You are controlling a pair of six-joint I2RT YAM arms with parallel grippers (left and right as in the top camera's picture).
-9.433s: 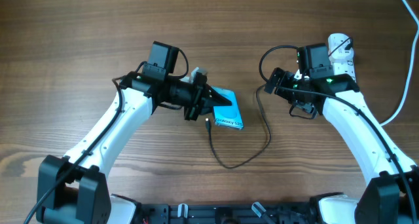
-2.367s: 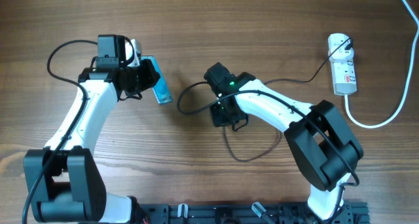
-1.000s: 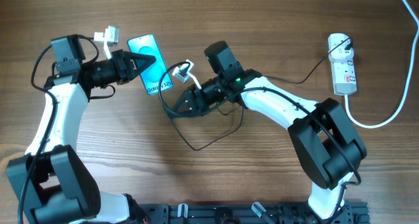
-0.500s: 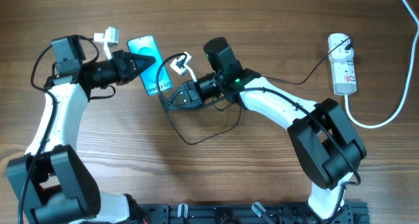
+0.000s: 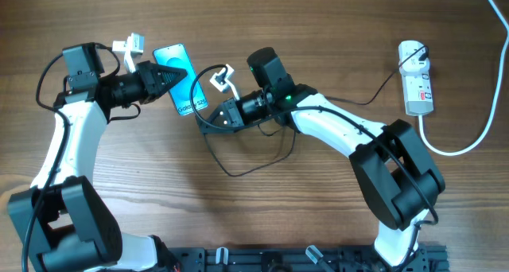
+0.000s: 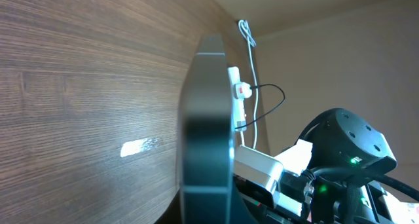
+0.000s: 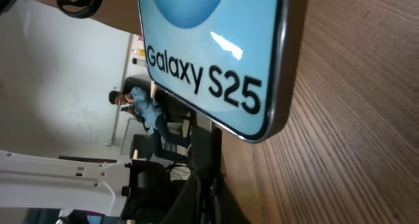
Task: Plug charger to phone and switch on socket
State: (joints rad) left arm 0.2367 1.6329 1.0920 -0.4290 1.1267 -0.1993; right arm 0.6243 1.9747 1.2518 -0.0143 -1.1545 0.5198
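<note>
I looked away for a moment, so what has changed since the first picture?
The left gripper took hold of the phone and carried it from the middle of the table to left of centre. The right gripper left the socket, gripped the charger and brought its end close to the phone's lower edge. The socket and white cable stayed put.

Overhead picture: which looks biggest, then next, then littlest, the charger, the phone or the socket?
1. The charger: longest by far, though thin.
2 and 3. The phone and the socket look about alike. The phone is held in the left gripper, maybe nearer the camera, so I won't rank them.
</note>
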